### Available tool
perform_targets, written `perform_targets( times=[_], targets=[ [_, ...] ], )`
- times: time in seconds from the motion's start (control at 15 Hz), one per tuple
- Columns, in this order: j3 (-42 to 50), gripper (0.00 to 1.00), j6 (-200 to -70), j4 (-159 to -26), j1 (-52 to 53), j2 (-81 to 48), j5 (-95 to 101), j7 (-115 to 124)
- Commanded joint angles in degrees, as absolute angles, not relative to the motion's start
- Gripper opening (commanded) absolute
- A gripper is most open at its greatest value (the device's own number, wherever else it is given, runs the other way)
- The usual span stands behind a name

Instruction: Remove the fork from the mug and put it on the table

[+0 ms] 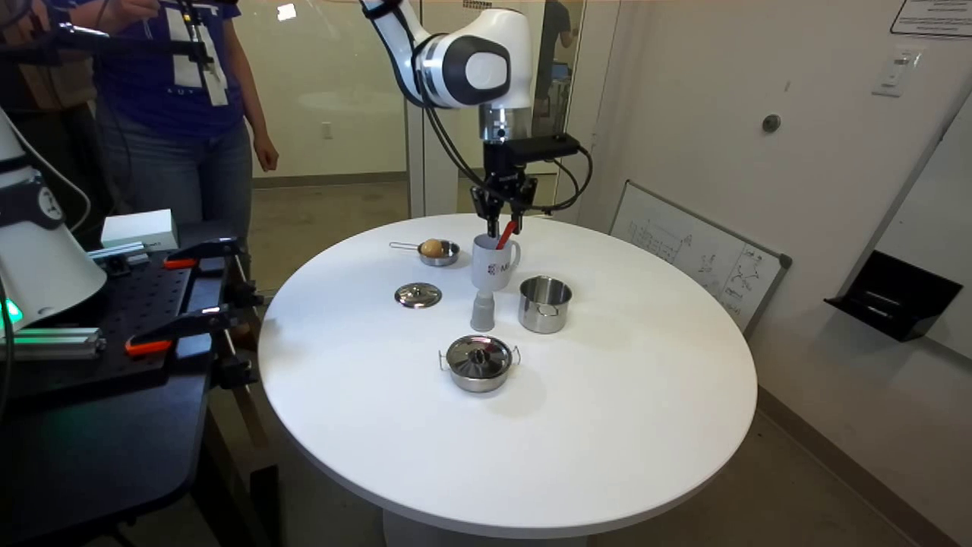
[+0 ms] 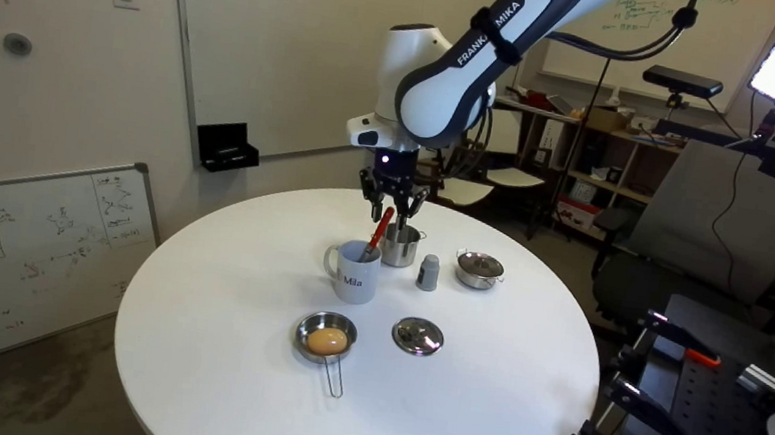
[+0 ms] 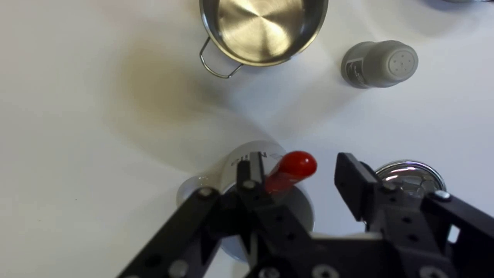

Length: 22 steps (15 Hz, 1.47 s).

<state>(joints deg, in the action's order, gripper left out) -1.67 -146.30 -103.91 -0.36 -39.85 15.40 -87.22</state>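
My gripper [image 3: 298, 166]: fingers partway apart, holding nothing. Red-handled fork [image 2: 378, 233]: between them, leaning in mug [image 2: 357, 282], on white table [image 2: 222, 360]. Handle-to-finger contact: I cannot tell.

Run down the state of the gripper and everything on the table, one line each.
Mug: upright
Fork: leaning in the mug, sticking out above its rim
Gripper: open, the fork's top between its jaws
Steel pot: upright, uncovered
Lidded pot: upright, covered
Shaker: upright
Loose lid: lying flat
Small pan: upright, uncovered
Brown egg-shaped item: resting in the pan
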Motion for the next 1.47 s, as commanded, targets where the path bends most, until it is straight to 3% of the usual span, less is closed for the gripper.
perform_targets(
  times=[0.0, 0.2, 0.33, 1.4],
  targets=[
    [-1.8, 0.22, -145.8, -102.0, -0.6, -41.0, 16.8, -86.4],
    [-1.7, 0.01, -145.6, -101.8, -0.5, -40.9, 16.9, -86.3],
    [-1.7, 0.05, -145.4, -101.7, -0.5, -40.7, 17.0, -86.3],
    [-0.1, 0.05, -141.7, -109.7, -0.6, -23.4, 22.9, -86.3]
  ],
)
